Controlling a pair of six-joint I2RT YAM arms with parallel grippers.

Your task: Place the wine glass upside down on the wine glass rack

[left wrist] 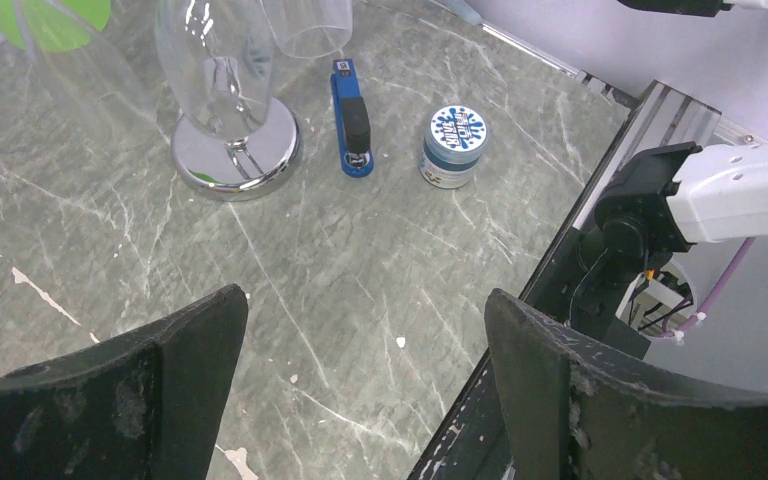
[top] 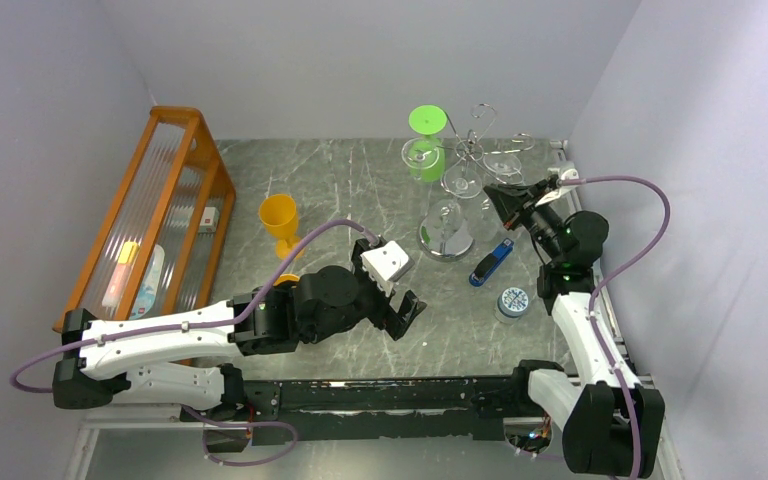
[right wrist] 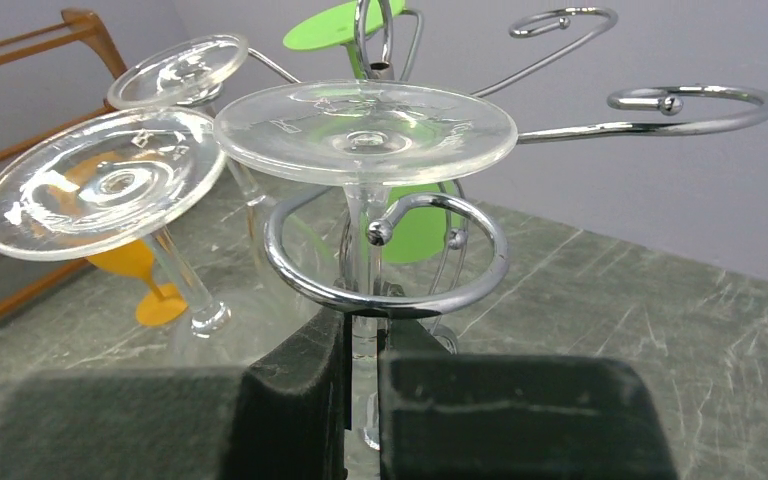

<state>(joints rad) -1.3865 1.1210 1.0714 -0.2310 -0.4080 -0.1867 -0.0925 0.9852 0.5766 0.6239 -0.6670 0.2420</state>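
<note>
Hanging nearly done: right pincer (right wrist: 363, 340) clamped on stem of inverted wine glass (right wrist: 365, 130), stem inside a wine glass rack (right wrist: 480, 250) loop. Remaining: settle foot, release. Left pincer (left wrist: 360, 320) apart, idle.

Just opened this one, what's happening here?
The right gripper is shut on the stem of a clear wine glass, upside down, with the stem inside a chrome loop of the wine glass rack; its foot is above the loop, not resting on it. Two more clear glasses and a green glass already hang there. The left gripper hovers open over the table, empty.
</note>
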